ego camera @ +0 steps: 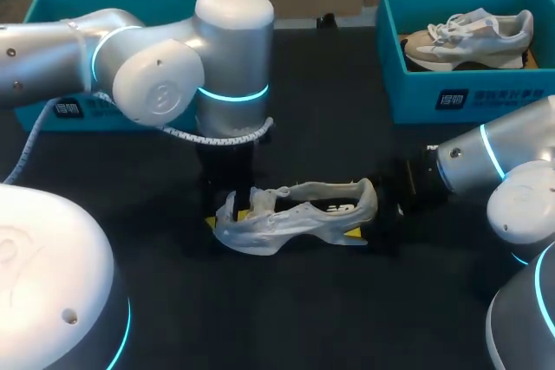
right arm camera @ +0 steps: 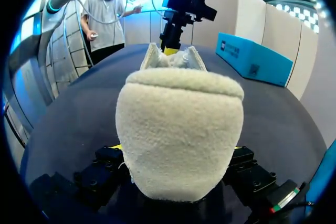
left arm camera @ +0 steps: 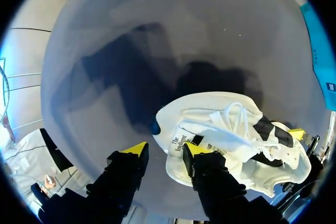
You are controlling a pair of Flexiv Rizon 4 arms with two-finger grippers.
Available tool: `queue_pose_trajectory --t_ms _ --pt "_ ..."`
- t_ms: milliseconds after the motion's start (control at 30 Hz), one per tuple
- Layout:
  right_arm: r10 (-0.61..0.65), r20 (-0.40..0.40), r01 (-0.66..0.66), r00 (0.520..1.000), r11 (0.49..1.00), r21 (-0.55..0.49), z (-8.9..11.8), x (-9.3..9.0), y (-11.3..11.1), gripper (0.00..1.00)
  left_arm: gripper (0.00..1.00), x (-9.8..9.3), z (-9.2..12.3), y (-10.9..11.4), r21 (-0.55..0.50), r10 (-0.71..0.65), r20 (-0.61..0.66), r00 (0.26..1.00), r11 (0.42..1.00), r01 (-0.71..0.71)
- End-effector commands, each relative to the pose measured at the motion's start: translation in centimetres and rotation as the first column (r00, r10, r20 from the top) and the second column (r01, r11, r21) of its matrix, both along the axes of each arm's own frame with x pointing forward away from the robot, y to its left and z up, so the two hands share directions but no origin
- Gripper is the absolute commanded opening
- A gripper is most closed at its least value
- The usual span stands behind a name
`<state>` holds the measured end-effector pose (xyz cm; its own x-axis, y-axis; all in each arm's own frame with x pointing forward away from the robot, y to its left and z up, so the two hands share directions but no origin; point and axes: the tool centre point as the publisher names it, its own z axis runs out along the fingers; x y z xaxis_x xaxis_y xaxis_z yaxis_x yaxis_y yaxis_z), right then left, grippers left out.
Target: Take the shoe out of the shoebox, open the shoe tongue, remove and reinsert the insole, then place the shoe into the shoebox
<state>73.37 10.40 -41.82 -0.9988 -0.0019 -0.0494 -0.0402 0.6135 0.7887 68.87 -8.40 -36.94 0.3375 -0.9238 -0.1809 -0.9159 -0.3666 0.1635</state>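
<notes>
- Right claw (right arm camera: 176,148) clamps the white shoe (right arm camera: 178,124) at its fuzzy heel.
- Left claw (left arm camera: 166,149) is apart, one finger beside the printed label (left arm camera: 177,142).
- Beige sneaker (ego camera: 468,36) sits in blue shoebox (ego camera: 460,101) beyond right claw.

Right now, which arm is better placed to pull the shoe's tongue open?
Left, I'd say. The left gripper is open at the tongue of the shoe, one finger against it; the right gripper is shut on the heel, steadying it.
</notes>
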Motion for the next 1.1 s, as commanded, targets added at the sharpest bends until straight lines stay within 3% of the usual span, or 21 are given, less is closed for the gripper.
queue_pose_trajectory --t_ms 33,433,500,633,800,933,1033,1100 --pt "-0.001 0.002 0.001 1.0 1.0 -0.002 0.0 0.0 0.1 0.0 0.63 -0.1 1.2 0.8 -0.036 0.008 0.011 1.0 0.999 -0.008" --pt "-0.001 0.002 0.001 1.0 1.0 -0.002 0.0 0.0 0.1 0.0 0.94 1.0 5.3 -0.7 -0.131 -0.044 0.069 0.997 0.99 0.053" --pt "-0.001 0.002 0.001 1.0 1.0 -0.002 0.0 0.0 0.1 0.0 1.0 1.2 6.2 -1.4 -0.152 -0.094 0.08 0.992 0.983 0.105" --pt "-0.001 0.002 0.001 1.0 1.0 -0.002 0.0 0.0 0.1 0.0 1.0 1.4 8.1 -2.8 -0.175 -0.242 0.121 0.963 0.949 0.261" --pt "-0.001 0.002 0.001 1.0 1.0 -0.002 0.0 0.0 0.1 0.0 1.0 1.6 10.0 -4.3 -0.166 -0.427 0.202 0.881 0.872 0.461" --pt "-0.001 0.002 0.001 1.0 1.0 -0.002 0.0 0.0 0.1 0.0 1.0 1.4 11.8 -5.6 -0.153 -0.589 0.223 0.777 0.766 0.624" --pt "-0.001 0.002 0.001 1.0 1.0 -0.002 0.0 0.0 0.1 0.0 1.0 1.2 12.9 -6.5 -0.148 -0.716 0.219 0.663 0.647 0.748" --pt "-0.001 0.002 0.001 1.0 1.0 -0.002 0.0 0.0 0.1 0.0 1.0 1.1 13.4 -7.0 -0.146 -0.806 0.205 0.556 0.536 0.831"
